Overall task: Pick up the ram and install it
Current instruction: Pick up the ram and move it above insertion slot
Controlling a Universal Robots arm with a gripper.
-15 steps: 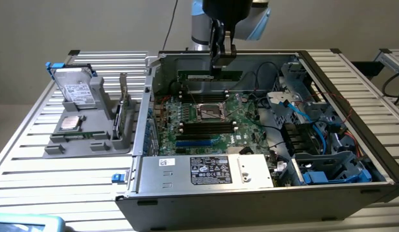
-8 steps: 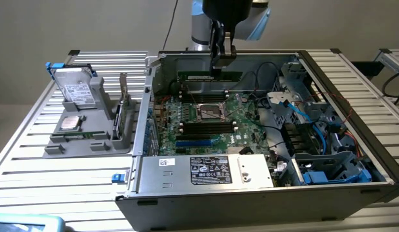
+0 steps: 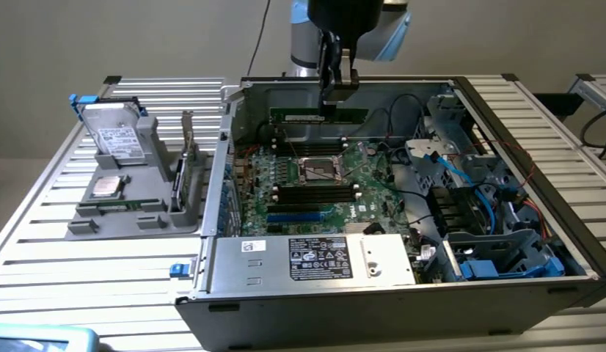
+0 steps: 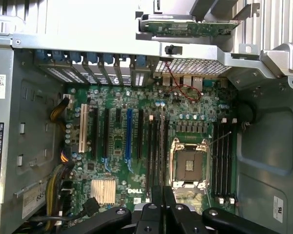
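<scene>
While clamped in tool (image 3: 337, 101), ram (image 3: 298, 116) hangs over motherboard (image 3: 313, 192).

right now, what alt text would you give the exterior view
A robot gripper holds a green ram stick level over the motherboard inside an open computer case. On the exterior view's left, a grey tray holds a hard drive, a silver chip and an upright card.

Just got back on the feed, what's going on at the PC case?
The arm's tool is shut on the ram, holding it level over the motherboard inside the open computer case. The stick is not yet in a memory slot. The CPU socket stands empty, and the processor chip lies on the grey tray outside the case.
</scene>
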